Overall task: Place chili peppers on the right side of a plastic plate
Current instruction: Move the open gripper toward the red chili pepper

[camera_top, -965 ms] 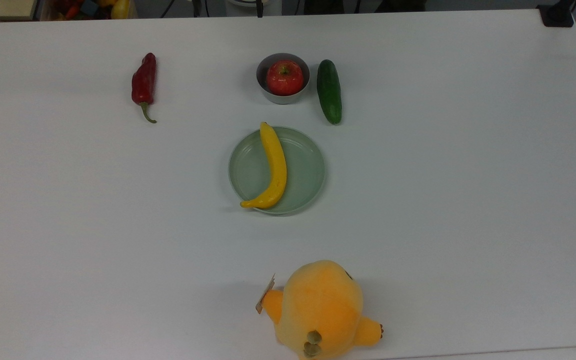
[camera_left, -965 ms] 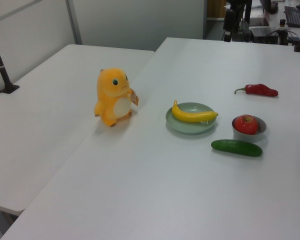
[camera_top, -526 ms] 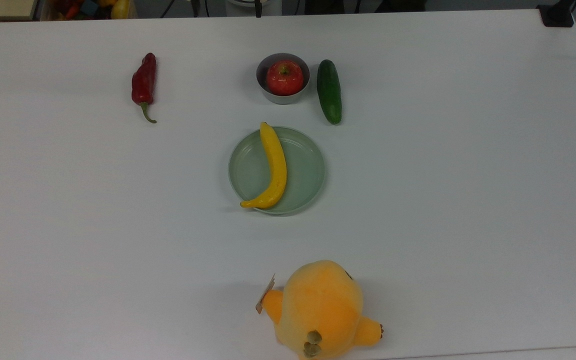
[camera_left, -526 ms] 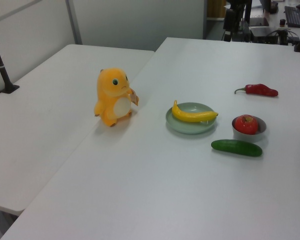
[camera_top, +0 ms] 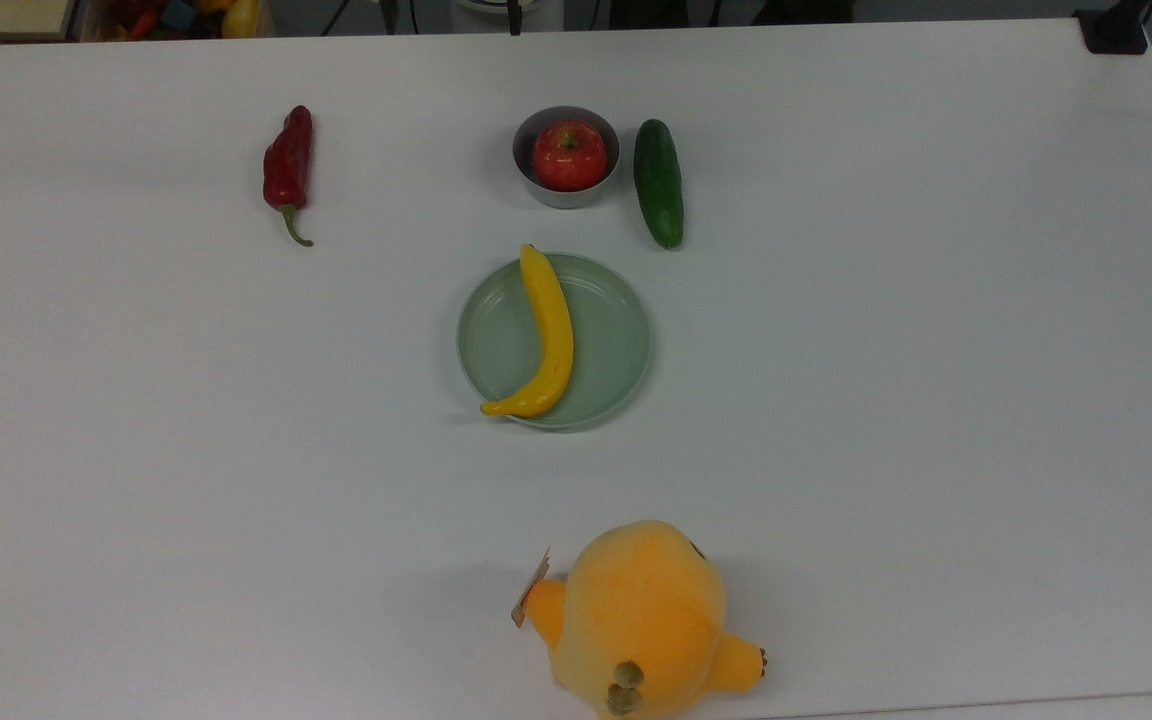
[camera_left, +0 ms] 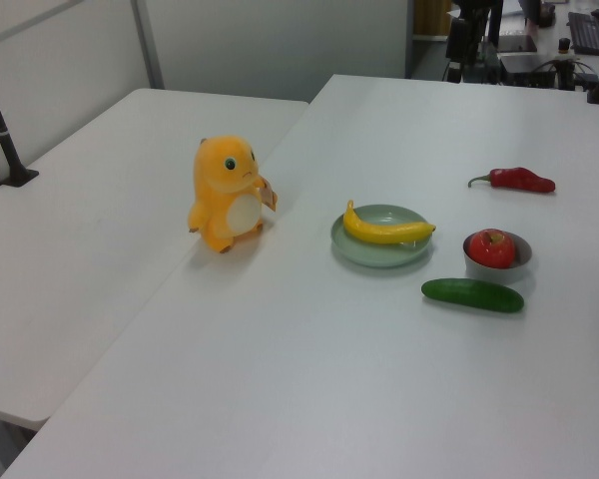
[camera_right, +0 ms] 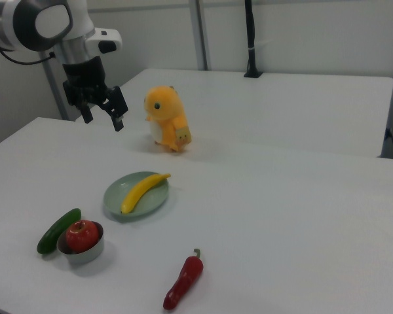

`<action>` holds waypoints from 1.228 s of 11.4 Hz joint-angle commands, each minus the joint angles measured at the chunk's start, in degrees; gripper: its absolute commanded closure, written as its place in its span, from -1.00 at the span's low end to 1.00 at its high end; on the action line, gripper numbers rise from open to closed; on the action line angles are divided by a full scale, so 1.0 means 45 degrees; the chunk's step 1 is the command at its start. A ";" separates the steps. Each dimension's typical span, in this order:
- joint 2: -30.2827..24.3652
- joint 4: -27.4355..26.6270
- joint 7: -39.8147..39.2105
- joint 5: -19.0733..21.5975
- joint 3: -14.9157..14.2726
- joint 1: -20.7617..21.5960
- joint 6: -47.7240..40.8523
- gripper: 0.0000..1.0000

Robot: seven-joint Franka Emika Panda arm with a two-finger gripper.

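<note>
While the gripper (camera_right: 103,112) hangs open and empty high above the table, the chili pepper (camera_top: 288,165) lies well apart from the plastic plate (camera_top: 613,340), off the top view's left; grasp mid-body, across its width; land beside the plate, clear of the cucumber (camera_top: 658,182).

Top view looks straight down; side views face oppositely across the table (camera_top: 836,450).

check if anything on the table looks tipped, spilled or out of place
Nothing is spilled or damaged. The banana overhangs the plastic plate's rim at both ends. The chili pepper lies alone on the table, apart from the plate. The open pincer hangs above the table.
</note>
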 commanded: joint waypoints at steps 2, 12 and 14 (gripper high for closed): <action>-0.0172 -0.0170 0.0160 0.0018 -0.0063 0.0053 0.0197 -1.00; -0.0054 -0.0170 -0.2294 0.0057 -0.0121 -0.0336 0.0256 -1.00; -0.0055 -0.0170 -0.2847 0.0038 -0.0413 -0.0473 0.0256 -1.00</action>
